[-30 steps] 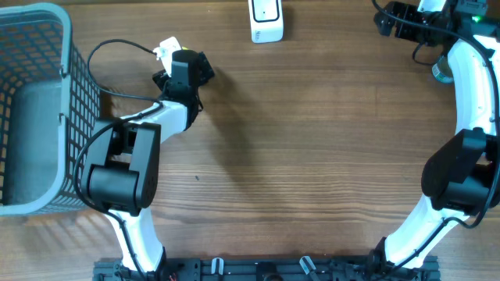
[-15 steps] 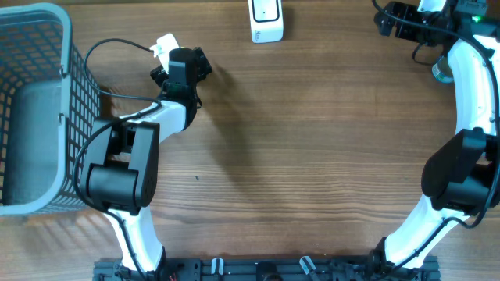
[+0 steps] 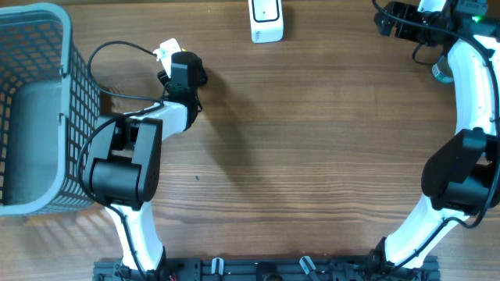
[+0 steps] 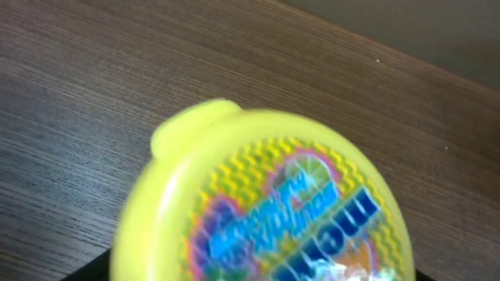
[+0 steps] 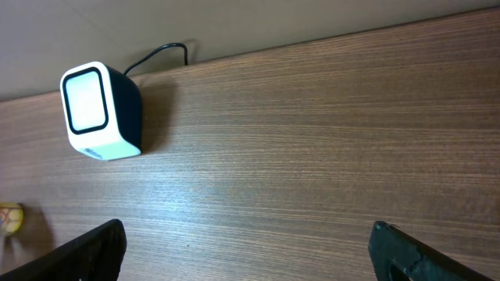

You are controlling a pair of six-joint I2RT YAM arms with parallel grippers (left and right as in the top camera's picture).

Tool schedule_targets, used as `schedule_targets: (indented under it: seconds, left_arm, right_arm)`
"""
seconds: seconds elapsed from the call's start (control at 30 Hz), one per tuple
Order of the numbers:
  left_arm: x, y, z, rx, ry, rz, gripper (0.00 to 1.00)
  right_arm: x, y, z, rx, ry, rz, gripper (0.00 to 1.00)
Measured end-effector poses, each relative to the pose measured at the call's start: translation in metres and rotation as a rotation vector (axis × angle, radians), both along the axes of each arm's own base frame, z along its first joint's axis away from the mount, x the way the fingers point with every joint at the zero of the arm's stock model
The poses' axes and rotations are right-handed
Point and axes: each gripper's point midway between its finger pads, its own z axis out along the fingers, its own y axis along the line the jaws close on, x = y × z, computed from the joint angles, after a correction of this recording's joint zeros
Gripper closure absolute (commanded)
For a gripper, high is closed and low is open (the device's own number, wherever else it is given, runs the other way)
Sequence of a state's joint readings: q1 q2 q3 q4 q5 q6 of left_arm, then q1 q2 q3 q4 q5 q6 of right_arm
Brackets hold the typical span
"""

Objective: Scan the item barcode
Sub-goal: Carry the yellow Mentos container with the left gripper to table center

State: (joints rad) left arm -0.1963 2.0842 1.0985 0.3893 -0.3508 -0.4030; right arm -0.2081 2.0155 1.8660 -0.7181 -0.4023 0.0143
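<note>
- Left gripper [image 3: 182, 64] has drawn its jaws in since a second ago; whether they grip yet, I cannot tell.
- Yellow-lidded tub stands between that gripper's fingers, label up, likely set for pickup.
- Right gripper [image 5: 246, 246] hangs wide open, empty, near the scanner [image 5: 98, 111], probably keeping clear.

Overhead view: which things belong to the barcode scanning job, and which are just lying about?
Job in hand:
- yellow round container, right at the left gripper
- white scanner at the table's far edge

Lying about:
- grey mesh basket on the left side
</note>
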Motion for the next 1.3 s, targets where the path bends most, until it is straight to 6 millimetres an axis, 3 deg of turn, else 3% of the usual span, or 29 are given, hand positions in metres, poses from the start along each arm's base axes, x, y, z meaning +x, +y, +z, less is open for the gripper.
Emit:
schedule_targets:
  seconds: [0.43,0.63,0.97,1.3]
  left_arm:
    - [-0.003,-0.012,-0.003,0.006,0.013,-0.023,0.39]
    - [-0.013,-0.031,-0.008,0.022,0.057,-0.058,0.38]
    - [-0.040,-0.094,-0.012,0.050,0.127,-0.190,0.39]
    - [-0.091,-0.175,-0.015,0.099,0.211,-0.381,0.39]
  right_arm:
    - [0.000,-0.004,-0.001,-0.020,0.004,-0.017,0.00]
    - [0.000,-0.008,-0.002,-0.036,0.007,-0.031,0.00]
    - [0.000,-0.008,-0.002,-0.037,0.008,-0.031,0.00]
    - [0.000,-0.008,-0.002,-0.037,0.008,-0.031,0.00]
